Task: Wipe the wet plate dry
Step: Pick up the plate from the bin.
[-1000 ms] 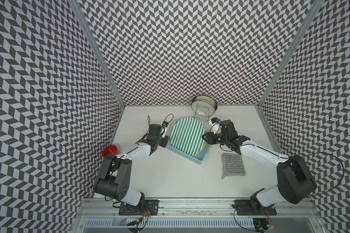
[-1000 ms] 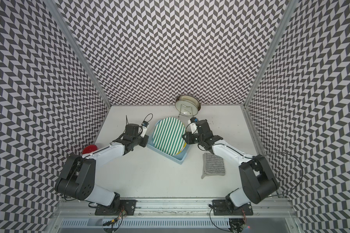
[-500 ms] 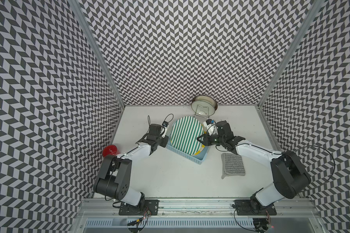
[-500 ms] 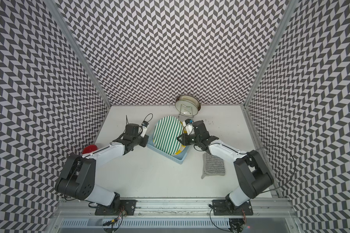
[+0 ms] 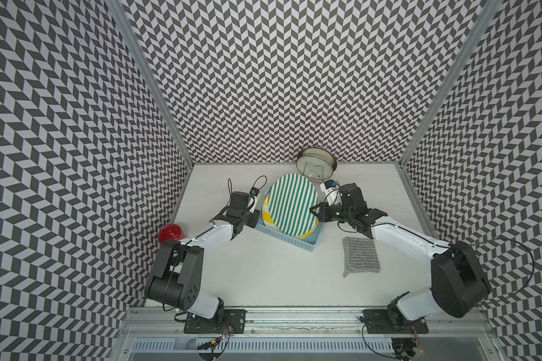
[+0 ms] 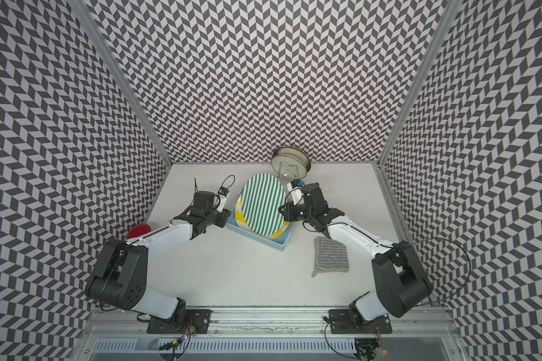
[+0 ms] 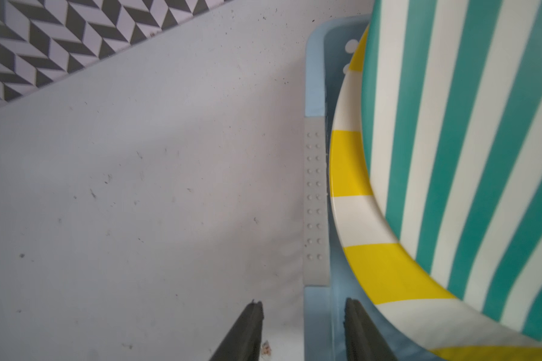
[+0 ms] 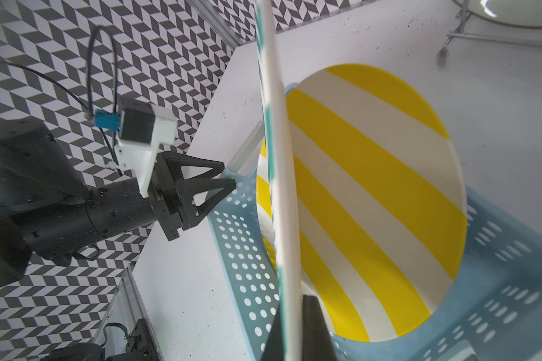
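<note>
Right pincer [image 8: 291, 309]: clamped on the rim of the green-striped plate [image 5: 291, 204], plate up on edge, mid-frame in both top views.
Left pincer [image 7: 304, 304]: jaws apart, astride the blue basket [image 7: 315, 78] wall, gripping nothing.
Yellow-striped plate [image 8: 373, 203]: leaning in the basket.
Grey cloth [image 5: 360, 258]: flat on the counter [image 5: 263, 275], lower right of the basket.

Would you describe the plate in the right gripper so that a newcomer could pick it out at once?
On the white table sits a pale blue basket holding two striped plates. The right gripper pinches the rim of the green-striped plate; its neighbour is the yellow-striped plate.
</note>
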`<act>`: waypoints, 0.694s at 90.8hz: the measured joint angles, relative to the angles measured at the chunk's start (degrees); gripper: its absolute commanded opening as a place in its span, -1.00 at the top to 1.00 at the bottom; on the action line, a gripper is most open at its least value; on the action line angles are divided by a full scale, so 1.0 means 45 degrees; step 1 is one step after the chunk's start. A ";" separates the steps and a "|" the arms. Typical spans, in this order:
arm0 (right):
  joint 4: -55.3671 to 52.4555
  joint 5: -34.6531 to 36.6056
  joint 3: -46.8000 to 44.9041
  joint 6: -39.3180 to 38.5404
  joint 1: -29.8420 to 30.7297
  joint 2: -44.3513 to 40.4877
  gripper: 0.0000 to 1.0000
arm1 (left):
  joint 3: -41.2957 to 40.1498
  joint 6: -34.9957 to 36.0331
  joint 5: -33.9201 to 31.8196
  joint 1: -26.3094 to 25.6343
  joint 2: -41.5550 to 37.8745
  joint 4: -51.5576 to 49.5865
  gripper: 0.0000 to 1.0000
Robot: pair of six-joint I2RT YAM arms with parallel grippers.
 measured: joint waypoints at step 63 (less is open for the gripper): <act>-0.0500 -0.1753 -0.1146 -0.1268 -0.0908 -0.3614 1.00 | 0.4857 0.1797 0.6504 0.2438 -0.0957 -0.5416 -1.00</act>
